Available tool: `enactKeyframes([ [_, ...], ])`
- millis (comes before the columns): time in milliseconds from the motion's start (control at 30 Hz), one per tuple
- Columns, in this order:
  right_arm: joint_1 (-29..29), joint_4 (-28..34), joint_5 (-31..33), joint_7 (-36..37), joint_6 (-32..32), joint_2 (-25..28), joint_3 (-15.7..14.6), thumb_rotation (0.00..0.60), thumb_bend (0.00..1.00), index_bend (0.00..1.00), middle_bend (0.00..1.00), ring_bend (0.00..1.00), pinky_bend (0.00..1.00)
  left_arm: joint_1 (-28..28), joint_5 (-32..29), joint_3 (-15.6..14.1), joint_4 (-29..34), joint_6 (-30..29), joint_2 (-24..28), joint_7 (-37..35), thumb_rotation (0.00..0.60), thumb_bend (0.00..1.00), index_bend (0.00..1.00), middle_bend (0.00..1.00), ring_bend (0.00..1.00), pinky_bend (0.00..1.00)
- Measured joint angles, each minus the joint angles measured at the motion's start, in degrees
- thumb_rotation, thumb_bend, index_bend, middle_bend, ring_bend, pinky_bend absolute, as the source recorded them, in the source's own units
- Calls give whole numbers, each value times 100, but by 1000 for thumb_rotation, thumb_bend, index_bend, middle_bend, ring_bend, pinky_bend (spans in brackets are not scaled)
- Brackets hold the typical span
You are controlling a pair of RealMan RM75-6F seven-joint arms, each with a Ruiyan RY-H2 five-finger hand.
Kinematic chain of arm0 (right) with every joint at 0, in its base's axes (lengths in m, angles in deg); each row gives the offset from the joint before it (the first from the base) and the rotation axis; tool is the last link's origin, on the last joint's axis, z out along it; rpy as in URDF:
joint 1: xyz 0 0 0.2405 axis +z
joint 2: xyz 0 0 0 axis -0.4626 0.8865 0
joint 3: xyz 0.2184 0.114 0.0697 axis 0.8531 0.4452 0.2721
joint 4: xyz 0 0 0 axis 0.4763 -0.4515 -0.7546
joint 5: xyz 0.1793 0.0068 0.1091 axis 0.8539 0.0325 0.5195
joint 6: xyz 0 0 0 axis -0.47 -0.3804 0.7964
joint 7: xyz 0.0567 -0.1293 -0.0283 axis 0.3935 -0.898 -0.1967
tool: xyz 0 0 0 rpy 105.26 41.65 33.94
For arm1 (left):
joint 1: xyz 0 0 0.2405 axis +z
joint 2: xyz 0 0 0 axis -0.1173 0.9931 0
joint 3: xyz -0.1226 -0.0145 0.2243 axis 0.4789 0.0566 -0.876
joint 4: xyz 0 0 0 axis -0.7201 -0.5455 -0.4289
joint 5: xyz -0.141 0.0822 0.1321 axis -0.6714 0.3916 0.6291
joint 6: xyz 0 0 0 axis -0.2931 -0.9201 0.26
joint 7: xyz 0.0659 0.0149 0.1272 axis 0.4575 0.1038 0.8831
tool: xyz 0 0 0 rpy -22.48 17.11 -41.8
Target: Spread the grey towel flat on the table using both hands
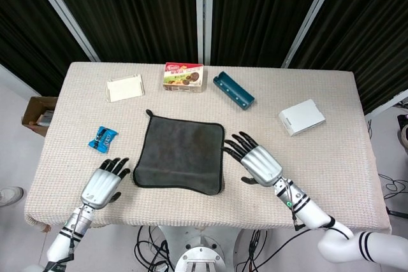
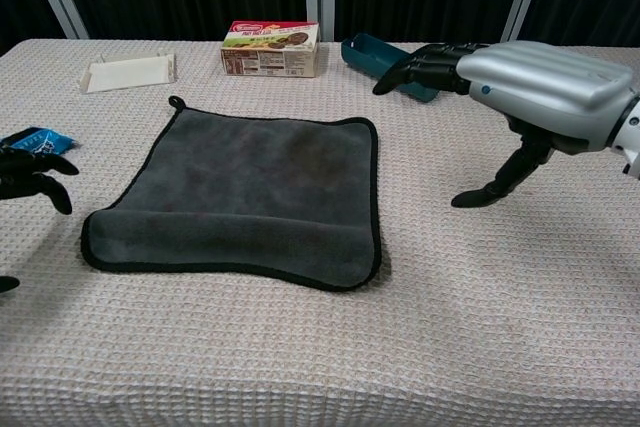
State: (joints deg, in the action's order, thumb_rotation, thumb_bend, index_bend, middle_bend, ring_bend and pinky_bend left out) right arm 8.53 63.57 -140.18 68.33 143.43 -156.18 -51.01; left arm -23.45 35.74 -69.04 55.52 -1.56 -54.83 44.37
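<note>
Towel: the grey towel lies spread flat near the middle of the table, between the 2 robot hands; its loop tab points to the far left corner; the near edge shows a shallow fold ridge in the chest view.
Left robot hand: the left robot hand sits just left of the towel's near left corner, apart from it; fingers spread, holding nothing; in the chest view only its dark fingertips show at the left edge.
Right robot hand: the right robot hand hovers just right of the towel's right edge, released, fingers extended and apart; in the chest view it is raised above the table, thumb pointing down.
Other things: a blue packet lies left of the towel; a cream tray, a snack box and a teal holder stand along the far side; a white box lies to the right.
</note>
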Motion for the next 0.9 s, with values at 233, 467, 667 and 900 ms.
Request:
enactKeyframes([
  [233,-140,48,-63,86,198,91,15,600,0,134,89,0,0,-36,127,38,27,74,-158,-375,600,204,377,145,154,233],
  [467,-262,24,-90,240,322,128,27,600,0,134,89,0,0,-137,385,149,-967,59,-773,-837,600,250,414,145,153,230],
  [667,-345,-27,-86,365,407,134,61,600,0,134,89,0,0,-218,478,189,-1302,138,-1034,-968,600,282,423,145,153,226],
  [900,-413,-43,-88,509,449,151,84,600,0,135,89,0,0,-243,566,202,-1591,96,-1208,-911,600,401,506,155,152,225],
])
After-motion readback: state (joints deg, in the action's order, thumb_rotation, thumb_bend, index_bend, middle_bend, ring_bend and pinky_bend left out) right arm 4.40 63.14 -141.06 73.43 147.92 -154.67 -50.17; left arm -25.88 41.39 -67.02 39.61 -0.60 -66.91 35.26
